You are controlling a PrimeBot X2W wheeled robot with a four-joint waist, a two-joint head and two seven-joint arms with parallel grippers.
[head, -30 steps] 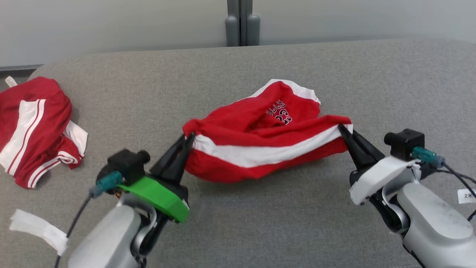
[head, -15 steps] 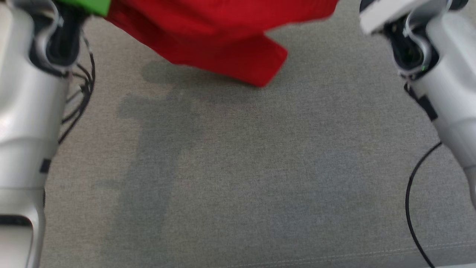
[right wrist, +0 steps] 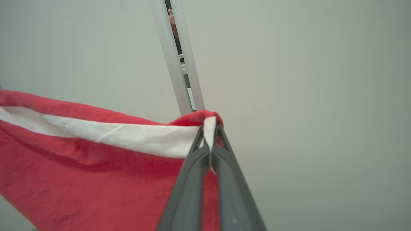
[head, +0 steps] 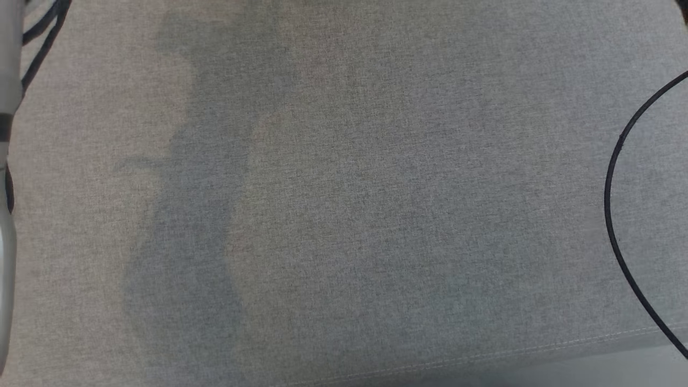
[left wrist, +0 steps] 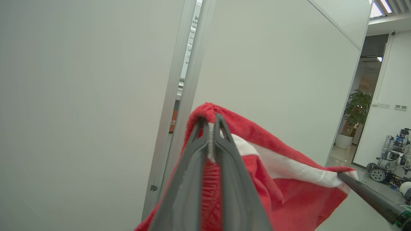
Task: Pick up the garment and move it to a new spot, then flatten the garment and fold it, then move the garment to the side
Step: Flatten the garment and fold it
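Note:
The garment (left wrist: pixel 282 189) is red cloth with a white band, hanging stretched in the air between both grippers. My left gripper (left wrist: pixel 210 120) is shut on one corner of it, the cloth pinched between the dark fingers. In the same view the tip of the right gripper (left wrist: pixel 345 175) pinches the far corner. In the right wrist view my right gripper (right wrist: pixel 210 128) is shut on the white band's end, and the garment (right wrist: pixel 80 173) spreads away to the left. Pale wall panels lie behind both. The head view looks down on bare grey fabric (head: pixel 344 215).
A pale forearm edge (head: pixel 5 226) runs down the head view's left side, with black cables (head: pixel 43 37) above it. A black cable loop (head: pixel 618 215) hangs at the right. The surface's front seam (head: pixel 484 355) runs along the bottom. Beyond a doorway stand a potted plant (left wrist: pixel 354 112) and robot parts (left wrist: pixel 391 154).
The head camera has tilted far down, so the garment, both grippers and the second red garment have left its picture. Both arms have lifted the garment off the surface.

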